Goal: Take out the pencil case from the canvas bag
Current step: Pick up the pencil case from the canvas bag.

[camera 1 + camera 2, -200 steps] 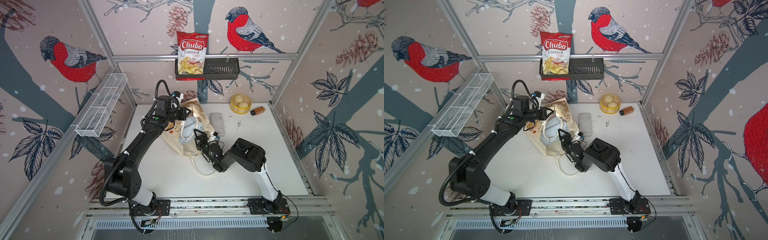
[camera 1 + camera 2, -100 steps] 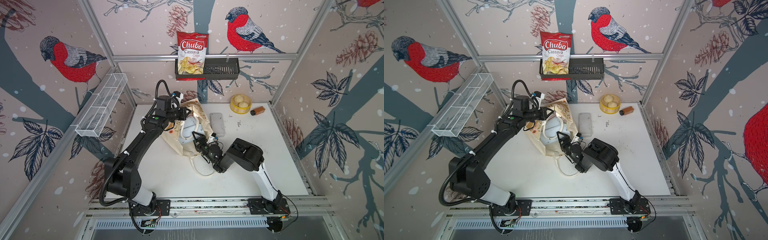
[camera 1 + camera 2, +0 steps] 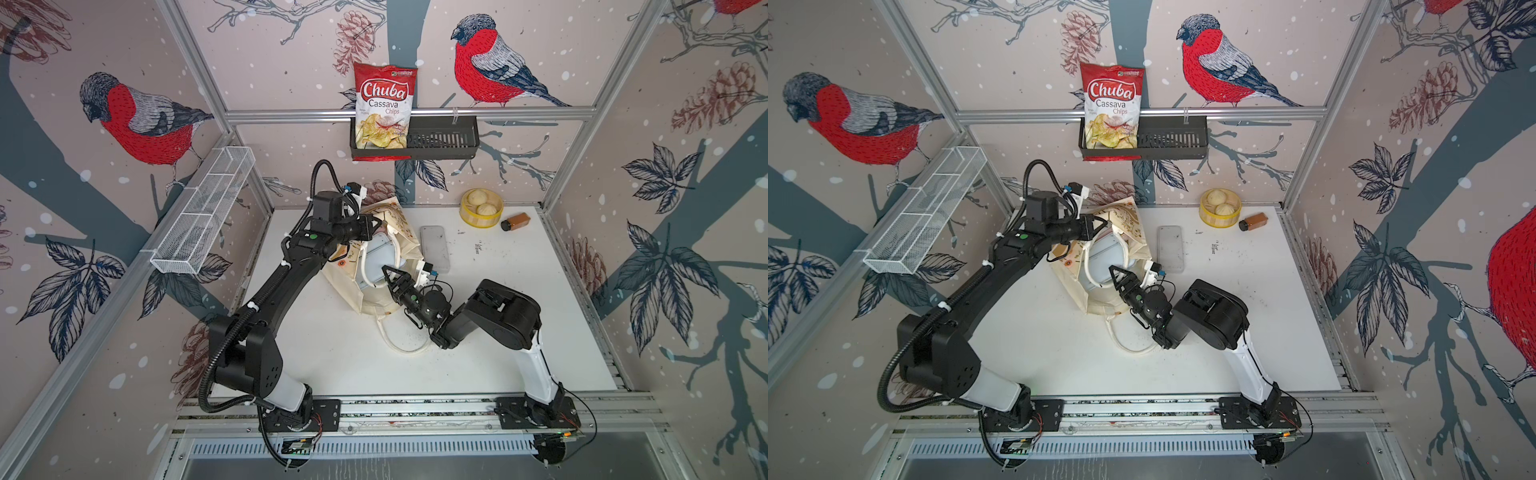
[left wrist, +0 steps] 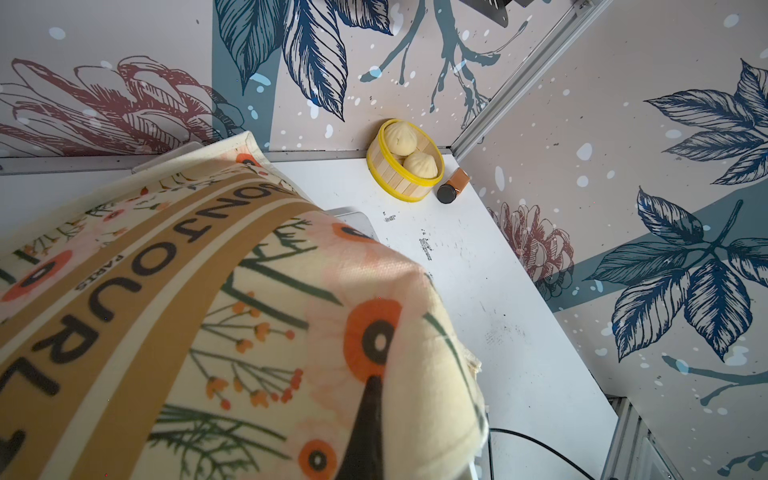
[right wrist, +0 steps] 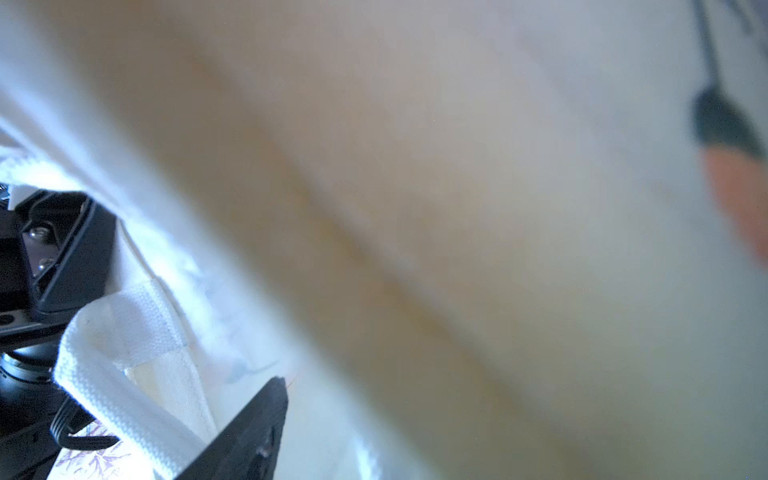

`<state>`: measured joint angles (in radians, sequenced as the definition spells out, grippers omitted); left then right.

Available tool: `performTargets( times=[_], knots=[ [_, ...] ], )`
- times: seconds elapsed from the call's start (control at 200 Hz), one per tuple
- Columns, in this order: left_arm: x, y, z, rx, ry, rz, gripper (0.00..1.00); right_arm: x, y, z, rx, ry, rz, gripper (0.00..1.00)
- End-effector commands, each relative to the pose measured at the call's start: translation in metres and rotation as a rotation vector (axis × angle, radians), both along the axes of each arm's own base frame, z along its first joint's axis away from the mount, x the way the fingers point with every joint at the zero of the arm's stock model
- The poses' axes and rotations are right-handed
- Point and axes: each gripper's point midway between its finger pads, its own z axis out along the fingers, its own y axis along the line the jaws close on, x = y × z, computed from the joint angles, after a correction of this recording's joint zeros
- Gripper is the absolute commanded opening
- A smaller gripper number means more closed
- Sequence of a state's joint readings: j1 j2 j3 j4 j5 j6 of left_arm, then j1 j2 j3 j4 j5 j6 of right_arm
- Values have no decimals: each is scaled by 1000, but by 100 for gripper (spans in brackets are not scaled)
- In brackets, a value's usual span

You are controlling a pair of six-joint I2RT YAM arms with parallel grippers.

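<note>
The canvas bag [image 3: 372,297] [image 3: 1096,299] lies on the white table with its mouth held up. My left gripper [image 3: 376,224] [image 3: 1100,226] is shut on the bag's upper rim; in the left wrist view the floral cloth [image 4: 166,311] drapes over its black finger [image 4: 368,424]. A pale blue-grey pencil case [image 3: 376,253] [image 3: 1102,257] shows inside the mouth, under one loop handle. My right gripper [image 3: 398,271] [image 3: 1125,271] is at the mouth, jaws apart. One finger [image 5: 249,432] rests over the case. The other is hidden behind blurred cloth.
The second loop handle [image 3: 399,343] trails on the table under the right wrist. A grey phone [image 3: 434,247] lies just right of the bag. A steamer basket of buns [image 3: 481,208] and a brown bottle [image 3: 515,220] sit at the back right.
My right gripper has risen a little at the bag's mouth and its jaws have narrowed. The left arm and the bag's rim have stayed put.
</note>
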<state>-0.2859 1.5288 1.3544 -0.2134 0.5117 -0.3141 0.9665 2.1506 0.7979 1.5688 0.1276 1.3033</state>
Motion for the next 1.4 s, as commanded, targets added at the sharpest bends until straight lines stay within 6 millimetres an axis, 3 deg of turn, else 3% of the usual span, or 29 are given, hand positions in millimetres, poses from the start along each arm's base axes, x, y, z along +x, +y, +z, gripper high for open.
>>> performTargets(
  times=[0.0,0.2,0.38,0.52,0.81,1.111,1.256,1.396],
  knots=[
    [0,-7,21,-39,-71,-32,0,-7,1,25,7,-125,15,72],
    [0,-8,20,-38,-70,-33,0,2,-1,34,-2,-166,-6,71],
    [0,-7,19,-34,-68,-31,0,-3,5,40,-56,-214,24,85],
    [1,-8,18,-34,-68,-31,0,-3,-10,21,-55,-147,20,100],
    [2,-8,14,-32,-61,-29,0,-4,-26,-18,-138,3,22,100],
    [3,-8,14,-35,-58,-32,0,0,-40,-69,-269,183,-32,92],
    [2,-9,14,-38,-60,-35,0,9,-36,-70,-310,192,-60,92],
    [2,-9,15,-38,-60,-36,0,17,-27,-73,-312,191,-57,85]
  ],
)
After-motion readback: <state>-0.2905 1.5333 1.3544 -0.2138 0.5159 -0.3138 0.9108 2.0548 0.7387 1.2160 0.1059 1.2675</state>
